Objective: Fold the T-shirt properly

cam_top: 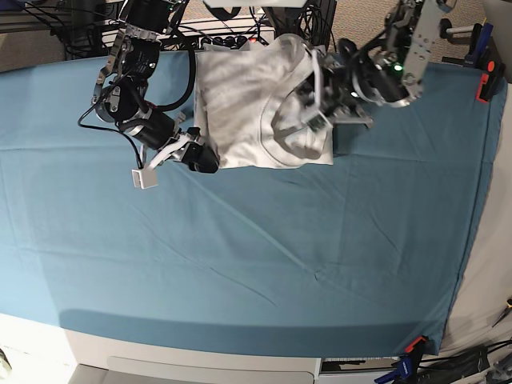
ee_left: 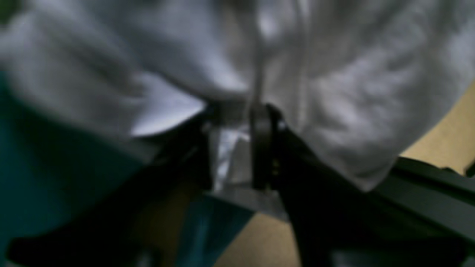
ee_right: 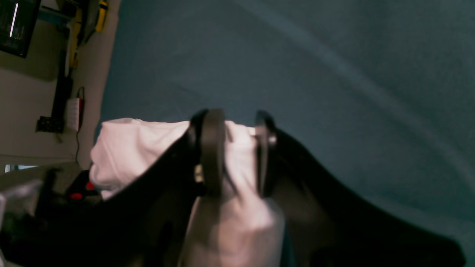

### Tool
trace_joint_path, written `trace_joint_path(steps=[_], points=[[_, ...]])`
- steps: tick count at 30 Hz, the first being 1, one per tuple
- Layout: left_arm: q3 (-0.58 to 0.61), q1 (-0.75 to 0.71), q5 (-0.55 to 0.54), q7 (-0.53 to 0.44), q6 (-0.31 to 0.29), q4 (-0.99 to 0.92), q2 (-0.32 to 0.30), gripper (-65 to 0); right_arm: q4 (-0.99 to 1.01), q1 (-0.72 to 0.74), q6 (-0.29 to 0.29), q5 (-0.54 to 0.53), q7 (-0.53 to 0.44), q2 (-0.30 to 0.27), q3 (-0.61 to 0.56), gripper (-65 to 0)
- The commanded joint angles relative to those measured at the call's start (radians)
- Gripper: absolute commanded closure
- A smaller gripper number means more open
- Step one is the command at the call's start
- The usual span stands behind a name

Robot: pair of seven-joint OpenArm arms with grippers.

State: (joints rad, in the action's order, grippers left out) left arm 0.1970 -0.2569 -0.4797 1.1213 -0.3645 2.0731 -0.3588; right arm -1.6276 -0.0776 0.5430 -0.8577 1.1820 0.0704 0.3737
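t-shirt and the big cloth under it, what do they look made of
T-shirt: soft white knit, probably cotton, matte; it wrinkles and drapes in loose folds. Teal cloth: thin matte woven fabric, likely a sheet or tablecloth, lying flat with long shallow creases.

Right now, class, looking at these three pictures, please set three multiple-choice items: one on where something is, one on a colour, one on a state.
1. Where on the cloth does the T-shirt lie?
A. far edge
B. near edge
C. hanging off the side

2. What colour is the cloth?
A. red
B. teal
C. yellow

3. What is between the fingers of the right gripper?
A. nothing
B. a cable
C. white fabric

Answers: 1 A, the base view shows the shirt at the top of the table. 2 B, teal in every view. 3 C, the right wrist view shows shirt fabric between its fingers.
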Motion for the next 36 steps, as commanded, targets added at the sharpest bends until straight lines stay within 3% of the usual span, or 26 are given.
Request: trace_joint_path(steps=[1, 6, 10, 15, 36], points=[[-0.029, -0.004, -0.017, -0.012, 0.011, 0.030, -0.022, -19.9, -0.013, 0.014, 0.010, -0.021, -0.011, -0.001, -0.002, -13.9], [-0.159, -0.073, -0.150, -0.014, 0.010, 0.055, -0.074, -25.2, -0.013, 0.014, 0.010, -0.021, -0.011, -0.001, -0.002, -13.9], [-0.264, -0.142, -0.295, 0.005, -0.008, 0.055, -0.074, -32.7, -0.013, 0.014, 0.010, -0.021, -0.011, -0.001, -0.002, -13.9], [-0.322, -0.185, -0.413, 0.027, -0.044, 0.055, -0.073, -33.5, -0.013, 0.014, 0.011, -0.021, -0.011, -0.001, -0.002, -13.9], [-0.313, -0.233, -0.457, 0.015, -0.051, -0.053, -0.016, -33.5, -0.013, 0.014, 0.011, -0.021, -0.012, -0.001, -0.002, -13.9]])
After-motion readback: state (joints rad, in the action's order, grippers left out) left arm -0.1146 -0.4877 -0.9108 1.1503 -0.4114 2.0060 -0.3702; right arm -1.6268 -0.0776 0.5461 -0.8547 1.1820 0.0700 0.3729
